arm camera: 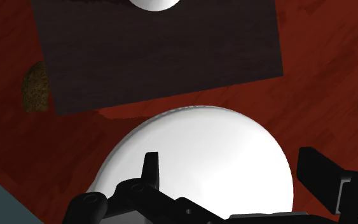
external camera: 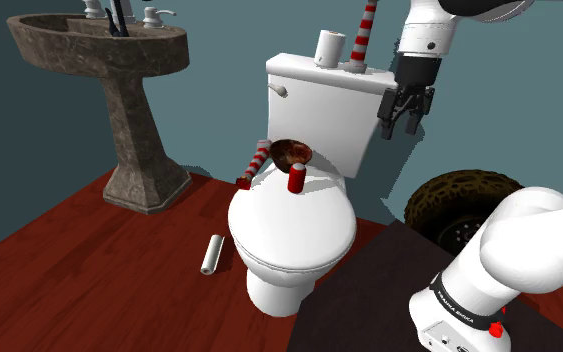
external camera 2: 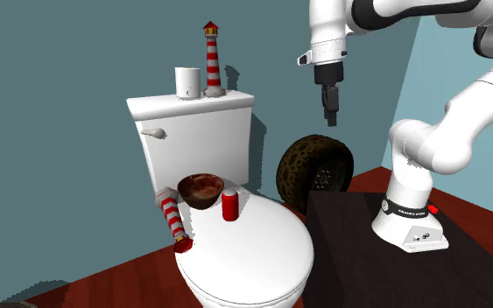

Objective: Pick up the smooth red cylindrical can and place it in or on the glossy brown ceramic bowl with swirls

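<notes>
The gripper hangs high beside the toilet tank, its fingers spread apart and empty. Well below them the red can stands upright on the white toilet lid, just beside the brown bowl. A tilted striped lighthouse lies at the bowl's other side.

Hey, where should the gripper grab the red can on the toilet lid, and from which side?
Likely best: take the red can across its round wall, near the top, coming straight down. It stands upright on the toilet lid with its top free, while the brown bowl crowds one side. The gripper is open.
</notes>
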